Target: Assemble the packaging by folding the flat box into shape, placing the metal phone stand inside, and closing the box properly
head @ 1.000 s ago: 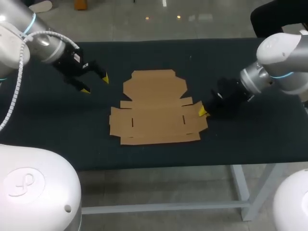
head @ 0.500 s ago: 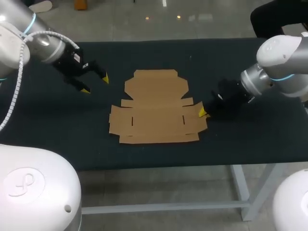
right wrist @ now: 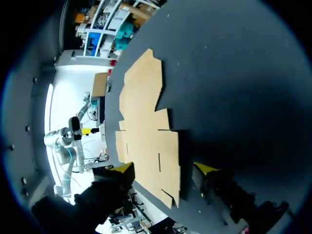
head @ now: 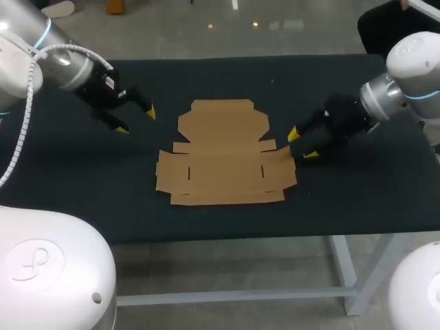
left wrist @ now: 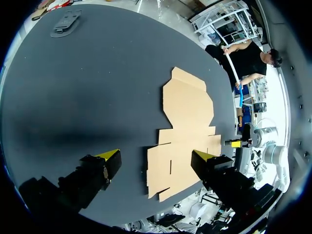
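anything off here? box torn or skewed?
Nothing stands out. The flat box lies unfolded and intact on the table; both pincers are open, left pincer clear of it, right pincer at its edge.

The flat box (head: pixel 223 155) lies spread out on the table (head: pixel 206 75), near its middle. Its wider part is toward you and its narrower panel is toward the far edge. Your left gripper (head: pixel 136 119) stands to the left of the box and a little behind it, near but not touching, with nothing between its parted fingers. Your right gripper (head: pixel 300 143) is just beside the box's right edge. In the right wrist view, the box lies ahead of the parted fingers.
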You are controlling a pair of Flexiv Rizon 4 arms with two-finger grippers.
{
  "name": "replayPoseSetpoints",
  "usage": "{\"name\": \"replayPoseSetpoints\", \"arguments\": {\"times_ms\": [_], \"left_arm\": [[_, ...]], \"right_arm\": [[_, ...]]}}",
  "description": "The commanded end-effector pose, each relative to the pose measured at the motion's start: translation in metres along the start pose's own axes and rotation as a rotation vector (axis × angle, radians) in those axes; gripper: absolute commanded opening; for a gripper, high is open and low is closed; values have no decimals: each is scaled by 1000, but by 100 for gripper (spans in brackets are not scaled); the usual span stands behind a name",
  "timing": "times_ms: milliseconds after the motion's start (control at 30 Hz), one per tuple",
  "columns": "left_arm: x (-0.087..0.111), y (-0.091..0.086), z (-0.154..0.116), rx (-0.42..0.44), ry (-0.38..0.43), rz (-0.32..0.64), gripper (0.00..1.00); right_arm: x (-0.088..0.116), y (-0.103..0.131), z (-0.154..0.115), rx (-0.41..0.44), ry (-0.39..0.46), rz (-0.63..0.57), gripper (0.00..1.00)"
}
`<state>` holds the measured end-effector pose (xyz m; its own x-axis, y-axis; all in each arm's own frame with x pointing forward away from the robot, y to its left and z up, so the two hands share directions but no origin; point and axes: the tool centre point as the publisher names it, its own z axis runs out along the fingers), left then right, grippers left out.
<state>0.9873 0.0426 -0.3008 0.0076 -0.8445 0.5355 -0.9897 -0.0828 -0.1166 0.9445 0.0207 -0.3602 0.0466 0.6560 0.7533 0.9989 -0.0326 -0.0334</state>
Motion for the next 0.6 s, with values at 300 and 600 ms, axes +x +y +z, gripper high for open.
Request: {"name": "replayPoseSetpoints", "arguments": {"times_ms": [300,600], "left_arm": [[0,0,-1,-3,-2,0,100],[5,-2,-9,16,-5,1,99]], "right_arm": [[15,13,-34,-29,-54,3,100],[21,29,-42,-50,-128,-39,100]]}}
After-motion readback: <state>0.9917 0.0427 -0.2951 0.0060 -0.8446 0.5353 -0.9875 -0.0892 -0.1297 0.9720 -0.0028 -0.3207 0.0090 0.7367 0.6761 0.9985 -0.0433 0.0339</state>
